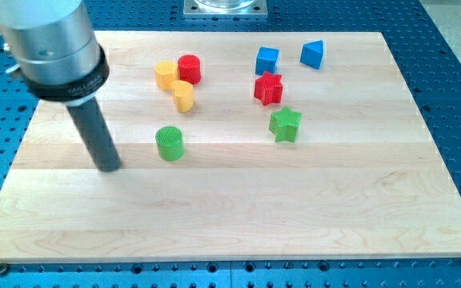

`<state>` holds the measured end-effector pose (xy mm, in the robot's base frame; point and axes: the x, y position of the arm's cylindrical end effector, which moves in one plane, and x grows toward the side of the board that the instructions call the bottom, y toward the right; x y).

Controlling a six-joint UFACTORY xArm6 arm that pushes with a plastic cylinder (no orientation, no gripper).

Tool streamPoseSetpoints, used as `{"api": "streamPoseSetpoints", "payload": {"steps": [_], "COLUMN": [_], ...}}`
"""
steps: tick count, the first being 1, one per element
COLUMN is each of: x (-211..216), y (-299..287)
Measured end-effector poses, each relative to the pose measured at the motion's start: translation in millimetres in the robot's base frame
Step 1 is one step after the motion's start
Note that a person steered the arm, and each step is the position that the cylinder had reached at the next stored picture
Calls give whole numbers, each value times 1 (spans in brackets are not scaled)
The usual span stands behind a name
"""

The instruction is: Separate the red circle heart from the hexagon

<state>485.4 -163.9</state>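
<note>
At the view's left, we see our arm (pixel 54 48) reaching down over the wooden board (pixel 214 224), its dark rod ending at my tip (pixel 110 168), which rests on the bare wood; the arm carries no gripper, so nothing opens, closes or holds. Just to the right of the tip, with a gap between them, stands the green cylinder (pixel 169 143). Above it, toward the view's top, sits a tight cluster: the yellow hexagon (pixel 165 74), the red cylinder (pixel 189 69) touching its right side, and the yellow heart (pixel 183 95) just below the two. Farther right we find the blue cube (pixel 267 61), the red star (pixel 268 88) under it, and the green star (pixel 285 125) lower still. The blue triangle (pixel 313 54) lies farthest right, near the board's top edge.
</note>
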Motion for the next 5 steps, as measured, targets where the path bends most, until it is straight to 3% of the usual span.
{"api": "streamPoseSetpoints", "payload": {"steps": [1,2,3,4,5], "x": [-5,-22,-3,4,-43], "y": [15,87,128,55,-42]}}
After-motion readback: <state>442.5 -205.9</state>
